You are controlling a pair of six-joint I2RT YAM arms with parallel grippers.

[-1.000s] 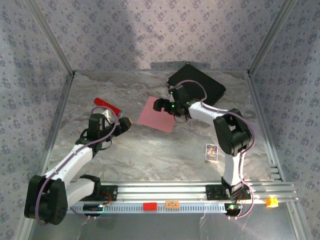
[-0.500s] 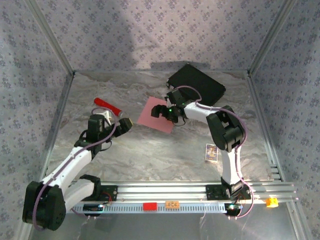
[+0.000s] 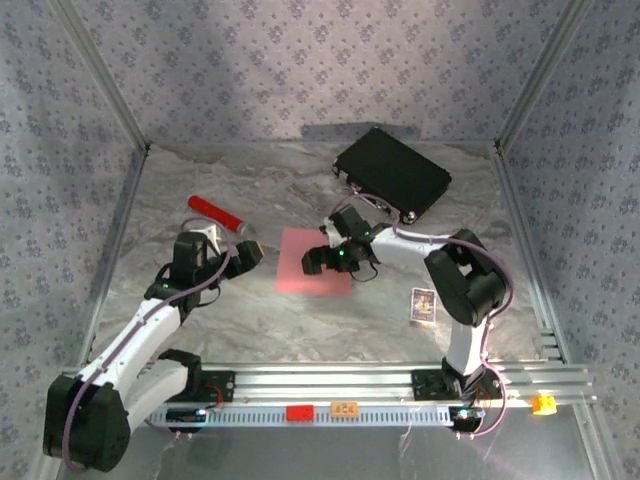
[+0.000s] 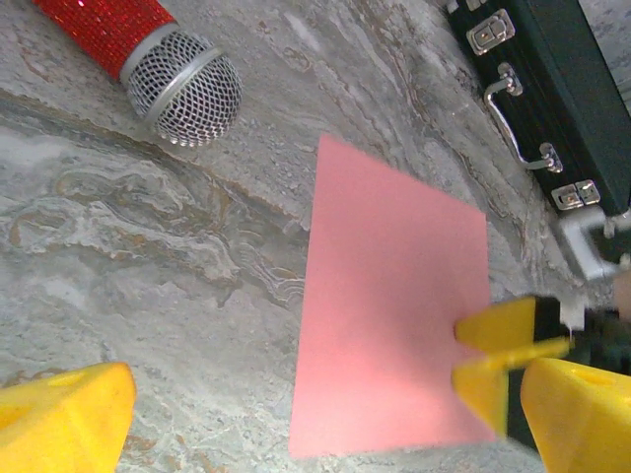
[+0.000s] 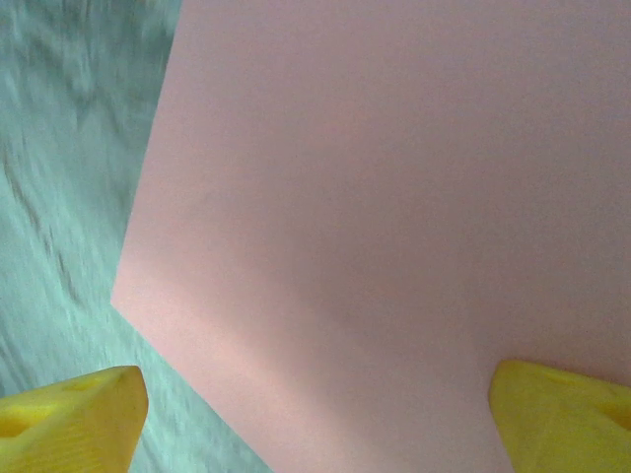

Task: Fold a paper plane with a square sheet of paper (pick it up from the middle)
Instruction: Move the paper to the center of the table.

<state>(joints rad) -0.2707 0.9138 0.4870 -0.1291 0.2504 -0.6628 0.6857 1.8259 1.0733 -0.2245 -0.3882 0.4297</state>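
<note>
Shows the square sheet of paper flat on the table, dragged nearer the arms and turned square within the last second. Sets the right gripper, spread wide, over its right edge, and the left gripper, equally spread, just beside its left. Suggests positioning under way, with the middle pickup and all folding still ahead.

On the desk lie 1 square sheet of paper, salmon-pink, 1 red microphone with 1 grey mesh head, 1 black case and 1 small printed card. There are 2 arms, each with 1 tool: the left tool and the right tool, 2 yellow fingers apiece. The front rail carries 1 red tag, 1 orange tag and 1 yellow piece.
</note>
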